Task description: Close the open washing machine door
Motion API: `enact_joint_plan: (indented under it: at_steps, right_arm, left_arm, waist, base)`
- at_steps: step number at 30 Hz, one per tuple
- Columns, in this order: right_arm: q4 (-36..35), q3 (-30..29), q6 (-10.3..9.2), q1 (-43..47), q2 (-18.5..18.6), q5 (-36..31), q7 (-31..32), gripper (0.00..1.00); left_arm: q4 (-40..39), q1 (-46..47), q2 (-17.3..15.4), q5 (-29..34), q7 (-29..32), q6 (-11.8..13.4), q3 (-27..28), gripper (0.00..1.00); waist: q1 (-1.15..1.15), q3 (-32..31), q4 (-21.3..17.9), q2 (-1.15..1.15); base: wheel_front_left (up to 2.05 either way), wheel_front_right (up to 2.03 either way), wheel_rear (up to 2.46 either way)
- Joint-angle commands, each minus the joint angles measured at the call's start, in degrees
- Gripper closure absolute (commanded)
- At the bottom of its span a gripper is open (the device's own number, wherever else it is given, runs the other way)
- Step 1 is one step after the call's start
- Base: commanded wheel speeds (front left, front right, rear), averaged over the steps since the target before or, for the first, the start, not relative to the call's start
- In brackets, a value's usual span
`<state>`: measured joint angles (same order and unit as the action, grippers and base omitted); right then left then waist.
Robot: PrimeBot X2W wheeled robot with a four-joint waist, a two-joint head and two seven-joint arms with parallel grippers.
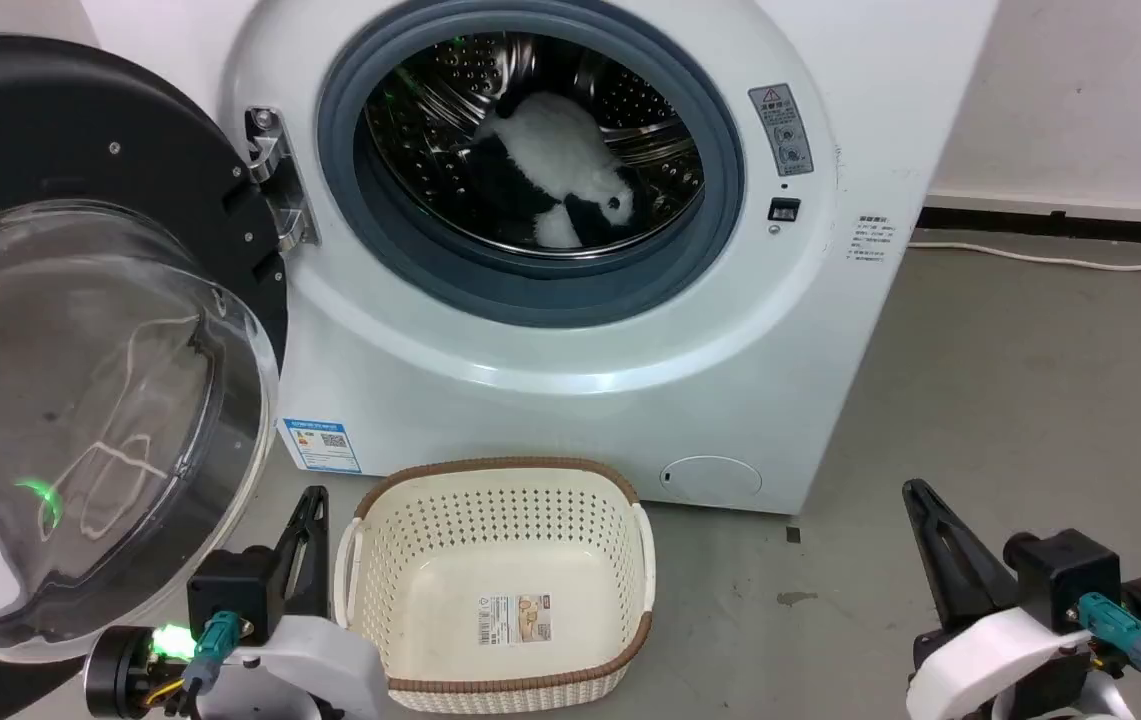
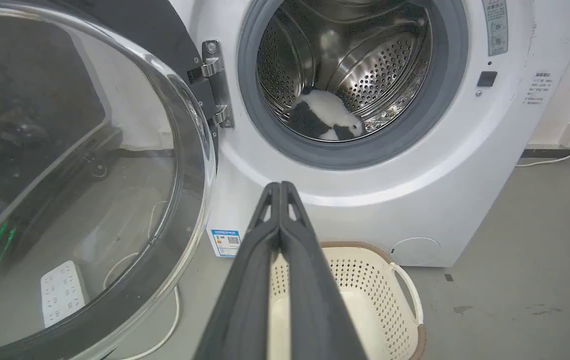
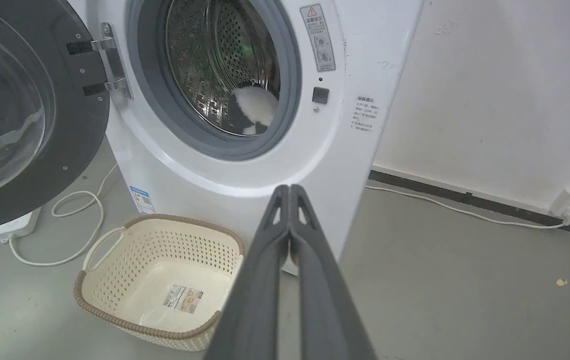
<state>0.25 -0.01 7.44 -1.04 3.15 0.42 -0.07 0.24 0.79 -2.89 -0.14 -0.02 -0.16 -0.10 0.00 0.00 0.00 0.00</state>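
Note:
The white washing machine [image 1: 570,380] stands ahead with its grey-gasketed drum exposed and a black-and-white plush toy [image 1: 555,180] inside. Its door [image 1: 60,400] hangs wide open to the left on a metal hinge [image 1: 275,180], black rim around a domed clear glass bowl. My left gripper [image 1: 315,495] is shut and holds nothing, low at the lower left, just right of the door's lower edge. My right gripper [image 1: 915,490] is shut too, low at the right, well clear of the machine. In the wrist views the left gripper [image 2: 281,186] and right gripper [image 3: 288,189] both point at the machine's front.
A cream perforated basket [image 1: 635,560] with a brown rim sits on the grey floor in front of the machine, between my two grippers. A white power strip [image 3: 15,227] and its cable [image 3: 80,220] lie under the open door. A wall with a socket [image 3: 569,202] is on the right.

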Motion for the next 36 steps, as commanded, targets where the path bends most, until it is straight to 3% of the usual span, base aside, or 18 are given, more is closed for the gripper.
enact_joint_plan:
  at_steps: [1, 25, 26, 28, 29, 30, 36]
  right_arm:
    - [-0.2, 0.0, 0.05, 1.0, -0.3, -0.4, 0.1, 1.00]
    - [-0.2, 0.0, 0.05, 1.0, -0.3, -0.4, 0.1, 1.00]
    - [0.0, 0.0, 0.00, 0.0, 0.0, 0.0, 0.0, 0.00]
    - [0.0, 0.0, 0.00, -0.1, 0.0, 0.1, 0.0, 0.00]
    - [0.0, 0.0, 0.00, -0.1, 0.0, 0.1, 0.0, 1.00]
    - [0.0, 0.0, 0.00, 0.0, 0.0, 0.2, -0.1, 0.00]
    - [0.0, -0.4, 0.00, 0.2, 0.0, 0.8, -0.8, 0.00]
  left_arm:
    - [-0.2, -0.8, 0.0, 0.1, 0.0, 0.2, 0.1, 1.00]
    - [-0.2, -0.8, 0.0, 0.1, 0.0, 0.2, 0.1, 1.00]
    - [0.0, 0.0, 0.0, 0.0, 0.0, 0.0, 0.0, 0.00]
    - [0.1, 0.0, 0.0, 0.0, 0.0, 0.0, -0.1, 0.00]
    - [0.1, 0.0, 0.0, 0.0, 0.0, 0.0, -0.1, 1.00]
    - [0.1, 0.1, 0.0, 0.0, -0.1, 0.0, -0.1, 0.00]
    - [-0.1, 0.1, 0.0, 0.1, -0.8, 0.1, -0.7, 0.00]
  waist:
    - [0.00, 0.0, 0.0, 0.00]
    - [0.00, 0.0, 0.0, 0.00]
    - [0.00, 0.0, 0.0, 0.00]
    - [0.00, 0.0, 0.0, 0.00]
    - [0.00, 0.0, 0.0, 0.00]
    - [0.00, 0.0, 0.0, 0.00]
    - [0.00, 0.0, 0.1, 0.00]
  base:
    - [0.00, 0.00, 0.00]
    - [0.00, 0.00, 0.00]
    - [0.00, 0.00, 0.00]
    - [0.00, 0.00, 0.00]
    - [0.00, 0.00, 0.00]
    - [0.00, 0.00, 0.00]
    - [0.00, 0.00, 0.00]
